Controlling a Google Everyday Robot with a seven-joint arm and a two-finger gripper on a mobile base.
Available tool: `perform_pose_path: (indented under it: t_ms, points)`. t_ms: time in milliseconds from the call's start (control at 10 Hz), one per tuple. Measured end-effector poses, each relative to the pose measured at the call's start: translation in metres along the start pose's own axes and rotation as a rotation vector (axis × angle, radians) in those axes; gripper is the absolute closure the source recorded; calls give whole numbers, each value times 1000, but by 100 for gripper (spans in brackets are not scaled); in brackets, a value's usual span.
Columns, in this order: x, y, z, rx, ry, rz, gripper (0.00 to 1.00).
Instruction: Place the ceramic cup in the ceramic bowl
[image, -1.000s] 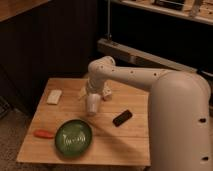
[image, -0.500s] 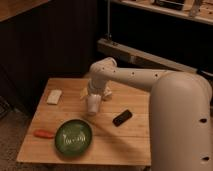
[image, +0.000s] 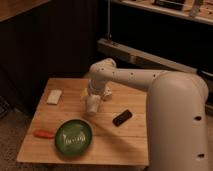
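1. The white robot arm (image: 135, 79) reaches from the right of the frame toward the centre, bends, and points down over the pale wooden table (image: 125, 142).
2. The gripper (image: 92, 100) hangs at the middle of the table with its pincer spread wide, right at the top of the plain white tapered ceramic cup (image: 92, 106).
3. Whether the pincer touches the cup cannot be told, but the cup rests on the wood.
4. The round, shallow dark-green ceramic bowl (image: 63, 131), pale marks inside, sits lower left of the cup, apart from it, near the table's front edge.
5. A flat white rectangular block (image: 54, 96) lies at the left of the table.
6. A small orange object (image: 43, 133) lies just left of the bowl.
7. A black oblong object (image: 122, 117) lies right of the cup.
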Motion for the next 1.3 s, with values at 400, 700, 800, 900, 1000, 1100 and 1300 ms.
perform_pose_path:
  t_ms: [400,700,800,900,1000,1100,1300]
  points:
    - [4,-2,18,-5,-17,-7,20]
    - [7,-5,29,-4,-25,-22,20]
    - [9,-5,31,-8,-24,-24,20]
    - [11,-7,35,-11,-26,-29,20]
    - [12,-9,38,-9,-27,-29,20]
    - [15,-7,43,3,-29,-19,20]
    - [17,-7,49,13,-36,-14,20]
